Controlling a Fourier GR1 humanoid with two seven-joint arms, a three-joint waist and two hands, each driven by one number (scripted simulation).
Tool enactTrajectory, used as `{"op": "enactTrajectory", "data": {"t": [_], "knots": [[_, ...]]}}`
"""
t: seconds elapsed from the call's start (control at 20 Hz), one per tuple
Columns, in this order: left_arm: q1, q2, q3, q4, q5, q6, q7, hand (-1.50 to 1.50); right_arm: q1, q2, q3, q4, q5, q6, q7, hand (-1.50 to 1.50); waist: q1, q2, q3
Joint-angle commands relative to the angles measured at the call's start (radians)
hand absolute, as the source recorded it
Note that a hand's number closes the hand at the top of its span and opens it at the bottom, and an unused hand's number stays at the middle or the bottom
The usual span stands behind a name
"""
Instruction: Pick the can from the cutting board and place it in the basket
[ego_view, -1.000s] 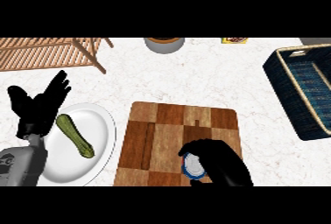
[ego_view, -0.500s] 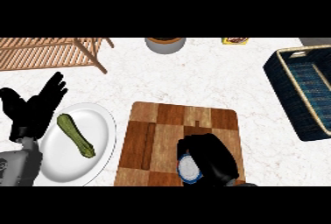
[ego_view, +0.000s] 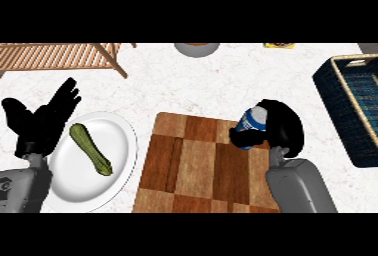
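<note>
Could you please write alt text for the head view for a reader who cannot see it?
The robot's right hand grips a blue and white can above the wooden cutting board, with the dark blue basket at right. Its open left hand rests beside a white plate.

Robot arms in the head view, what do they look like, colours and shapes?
Both forearms are smooth grey and blocky, rising from the lower edge. Each ends in a black hand with fingers and a thumb: the left hand and the right hand. No cables show, but the left forearm has a dark marking.

Kitchen: marble counter (ego_view: 192, 85), cutting board (ego_view: 199, 170), plate (ego_view: 111, 165) with zucchini (ego_view: 90, 148).
</note>
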Motion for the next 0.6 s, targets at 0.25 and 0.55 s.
{"op": "enactTrajectory", "data": {"t": [0.25,0.55], "knots": [[-0.054,-0.030,-0.055,0.006,-0.017,-0.011,0.007,0.00,-0.428,0.008,-0.195,0.150,0.167,-0.389,0.244,1.50,0.084,0.009,-0.001],[-0.067,-0.026,-0.058,0.017,-0.031,-0.006,0.010,0.00,-0.662,-0.013,-0.275,0.366,0.413,-0.471,0.332,1.50,0.085,0.007,-0.003]]}}
